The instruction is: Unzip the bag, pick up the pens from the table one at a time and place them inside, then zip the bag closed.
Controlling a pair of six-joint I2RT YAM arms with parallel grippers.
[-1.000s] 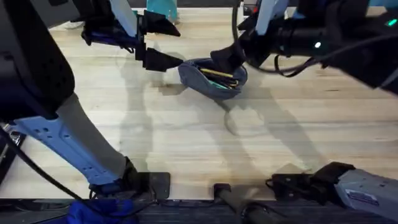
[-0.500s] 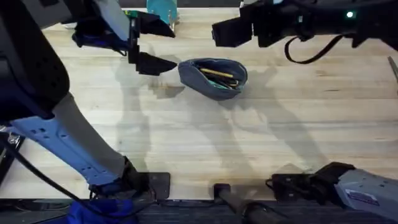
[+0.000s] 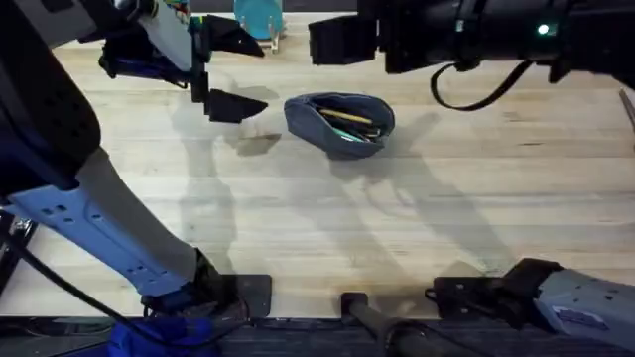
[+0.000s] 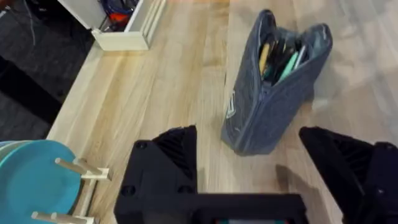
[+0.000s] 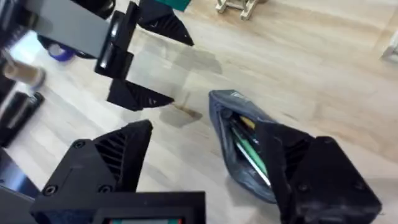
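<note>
My left gripper [image 3: 226,69]: jaws spread wide, nothing between them, held above the table [image 3: 298,218] at upper left of the overhead view; in my left wrist view the two black fingers [image 4: 171,155] stand well apart with the bag beyond them.

My right gripper [image 5: 205,155]: jaws likewise parted and holding nothing, raised over the upper middle of the overhead view, beside and above the bag; its dark fingers [image 5: 118,149] flank the bag in the right wrist view.

Bag [image 3: 339,121]: blue-grey pouch, lying on the table at upper centre of the overhead view, between my two grippers and touching neither. Zipper open, mouth gaping (the opening faces up).

Pens [image 3: 347,117]: inside the open bag; a yellow stick [image 4: 265,57] and a green one [image 4: 287,65] show through the mouth.

Blue stand [image 3: 258,18]: at the top edge of the overhead view, apart from the bag.
</note>
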